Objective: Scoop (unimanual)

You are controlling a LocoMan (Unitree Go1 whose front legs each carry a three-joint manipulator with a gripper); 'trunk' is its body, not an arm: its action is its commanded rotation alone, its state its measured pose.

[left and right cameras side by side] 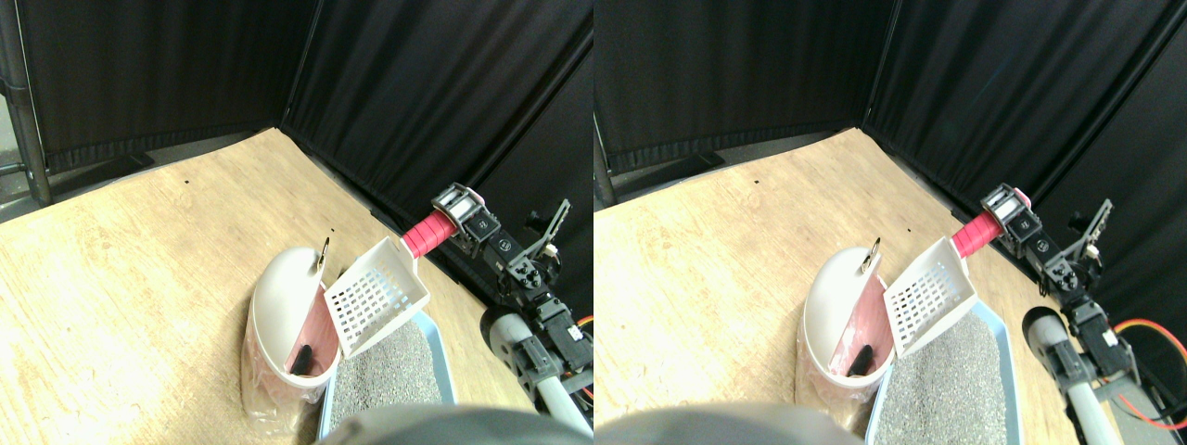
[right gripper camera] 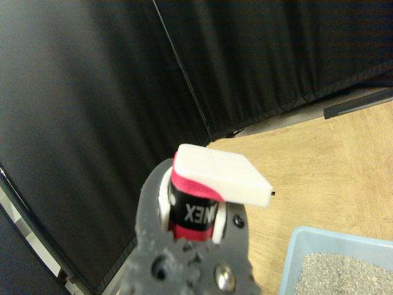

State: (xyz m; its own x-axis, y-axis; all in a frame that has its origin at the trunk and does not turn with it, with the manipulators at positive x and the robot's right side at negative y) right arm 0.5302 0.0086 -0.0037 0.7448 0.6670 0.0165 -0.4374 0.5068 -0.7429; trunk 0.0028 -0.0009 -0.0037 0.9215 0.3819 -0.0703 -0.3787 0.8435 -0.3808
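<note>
Right gripper [left and right cameras side by side: 461, 220] is clamped on one scoop [left and right cameras side by side: 378, 295] by its pink handle, tilted over one bin [left and right cameras side by side: 278, 324] holding one dark lump [left and right cameras side by side: 301, 357], beside one tray [left and right cameras side by side: 436, 345]

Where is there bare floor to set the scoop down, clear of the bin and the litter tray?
The wooden floor is bare left of the white bin and beyond it, up to the black curtains. It is crowded at lower right: the scoop, held by the right gripper, hangs tilted over the bin's rim, with the litter tray directly alongside.
</note>
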